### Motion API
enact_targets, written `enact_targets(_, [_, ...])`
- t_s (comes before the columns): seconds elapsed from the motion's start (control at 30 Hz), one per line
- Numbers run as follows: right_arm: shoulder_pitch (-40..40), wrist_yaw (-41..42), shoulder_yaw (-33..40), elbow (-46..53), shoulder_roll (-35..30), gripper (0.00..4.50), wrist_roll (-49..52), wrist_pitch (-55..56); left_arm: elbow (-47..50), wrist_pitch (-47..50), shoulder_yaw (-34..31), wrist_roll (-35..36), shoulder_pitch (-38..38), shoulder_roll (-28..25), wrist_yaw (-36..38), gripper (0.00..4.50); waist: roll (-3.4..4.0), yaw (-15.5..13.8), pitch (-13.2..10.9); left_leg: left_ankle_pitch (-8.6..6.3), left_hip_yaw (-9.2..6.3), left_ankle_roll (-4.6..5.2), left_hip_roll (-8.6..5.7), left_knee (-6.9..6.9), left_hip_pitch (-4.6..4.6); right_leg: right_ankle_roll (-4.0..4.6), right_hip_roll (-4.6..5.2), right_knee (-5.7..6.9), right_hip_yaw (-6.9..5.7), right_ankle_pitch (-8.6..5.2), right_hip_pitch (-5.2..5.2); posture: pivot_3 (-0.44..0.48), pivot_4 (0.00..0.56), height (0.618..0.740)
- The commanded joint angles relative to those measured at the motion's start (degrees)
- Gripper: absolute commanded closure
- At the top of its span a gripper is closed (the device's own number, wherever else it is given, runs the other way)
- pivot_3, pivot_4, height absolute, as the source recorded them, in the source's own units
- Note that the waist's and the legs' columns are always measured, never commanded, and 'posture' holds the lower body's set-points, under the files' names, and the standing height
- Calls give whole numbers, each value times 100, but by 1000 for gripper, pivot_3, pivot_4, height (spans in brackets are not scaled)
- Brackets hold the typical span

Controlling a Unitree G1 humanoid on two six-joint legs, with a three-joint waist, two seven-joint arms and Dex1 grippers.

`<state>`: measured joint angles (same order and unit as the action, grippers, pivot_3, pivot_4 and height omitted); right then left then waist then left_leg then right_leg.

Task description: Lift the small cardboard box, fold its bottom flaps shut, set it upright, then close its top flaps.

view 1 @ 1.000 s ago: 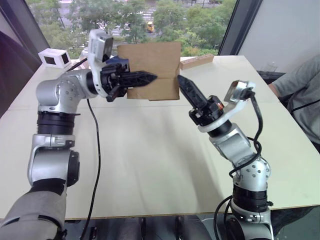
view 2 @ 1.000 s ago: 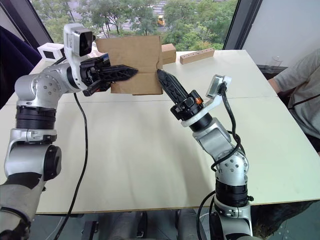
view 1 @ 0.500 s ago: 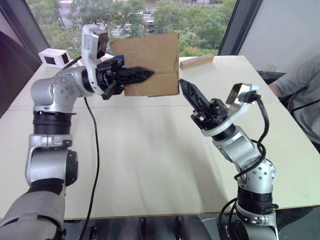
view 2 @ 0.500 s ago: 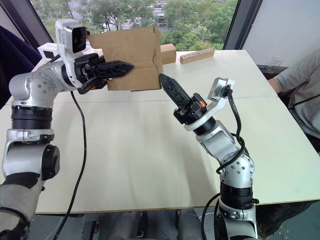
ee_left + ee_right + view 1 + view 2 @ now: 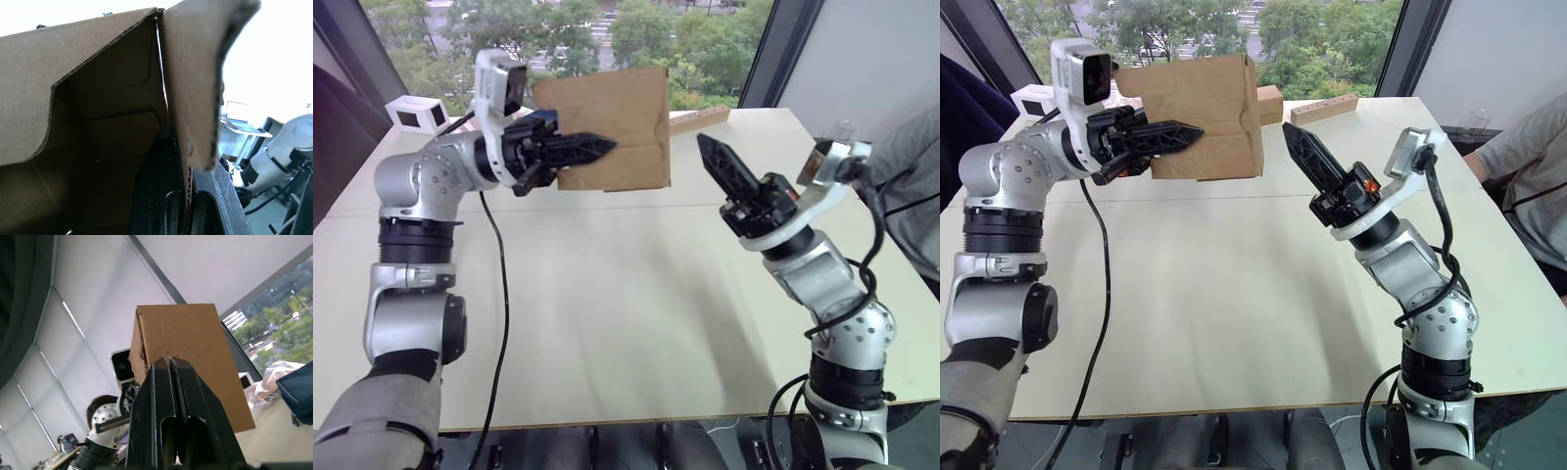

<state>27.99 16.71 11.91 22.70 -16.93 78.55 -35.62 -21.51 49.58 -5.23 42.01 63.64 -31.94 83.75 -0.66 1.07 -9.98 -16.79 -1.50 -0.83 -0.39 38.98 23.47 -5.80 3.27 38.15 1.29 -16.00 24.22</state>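
The small cardboard box (image 5: 625, 116) hangs in the air over the far side of the table. My left gripper (image 5: 603, 148) is shut on its front wall, with one finger (image 5: 164, 196) inside the box and the other outside. An open end of the box faces the left wrist camera, and one flap (image 5: 195, 73) juts out there. A crease crosses the front wall low down, above a hanging panel (image 5: 1219, 157). Which flaps are the bottom flaps and which the top flaps I cannot tell. My right gripper (image 5: 706, 145) is shut and empty. It points at the box from the right, a short gap away.
A long tan block (image 5: 700, 119) and a smaller brown box (image 5: 1270, 102) lie on the table (image 5: 607, 294) behind the held box. A white box (image 5: 416, 116) stands far left. A person's arm (image 5: 911, 162) rests at the right edge.
My left gripper has raised the box a little higher in the air. My right gripper has drawn back from the box's right edge and moved right and up, and has shut.
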Motion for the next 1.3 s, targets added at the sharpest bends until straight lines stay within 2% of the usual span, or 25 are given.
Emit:
enact_targets(0.03, [299, 150, -351, -28, 195, 4475, -327, 65, 170, -39, 65, 31, 9, 41, 64, 4500, 0, 0, 0, 0, 0, 0, 0, 0, 0, 0, 0, 0, 0, 0, 0, 0, 150, 740])
enact_targets(0.23, [175, 376, -837, 21, 350, 4475, -861, -1, 85, -110, 254, -124, 19, 98, 97, 4500, 0, -19, 0, 0, 0, 0, -3, 0, 0, 0, 3, 0, 0, 0, -1, 0, 150, 740])
enact_targets(0.57, [40, 524, -1019, 98, 417, 4475, -1151, -123, 130, -43, 238, -145, 13, 128, 82, 4500, 0, -2, 0, 0, -1, 0, -2, 0, 0, 0, 1, 0, 0, 0, 0, 0, 150, 740])
enact_targets(0.73, [-133, 383, -644, 267, 212, 4475, -1031, -115, 125, 33, 209, -173, 15, -2, 54, 4500, 0, -14, 0, 0, -1, 0, -2, 0, 0, 0, 2, 0, 0, 0, 0, 0, 150, 740])
enact_targets(0.87, [-623, 284, -30, 643, -389, 4475, -511, -340, 360, 157, 369, -388, 13, -313, -84, 4500, 0, -28, 0, 0, -1, 0, -3, 1, 0, 0, 6, 0, 0, 0, -2, 0, 150, 740])
enact_targets(1.03, [-1410, 383, 524, 1022, -1458, 4475, -40, -750, 652, -227, 1348, -1176, 127, -984, 458, 4500, 0, -27, 0, -1, 0, 1, -5, -2, 0, 0, 7, -3, 0, 0, -4, 0, 150, 740])
enact_targets(1.13, [-1660, 488, 619, 1184, -1909, 4475, -14, -890, 544, -891, 1951, -1839, 287, -1239, 812, 4500, 0, -25, 0, -1, 0, 2, -2, -1, 0, 0, 0, -4, 0, 0, -4, 0, 150, 740])
enact_targets(1.3, [-2133, 894, 565, 1742, -2942, 4475, -565, -1187, 277, -3066, 3250, -3233, 720, -1538, 875, 4500, -2, -43, -1, -3, 1, 6, -1, -2, 0, 1, -4, -9, 1, -1, -5, 0, 150, 740])
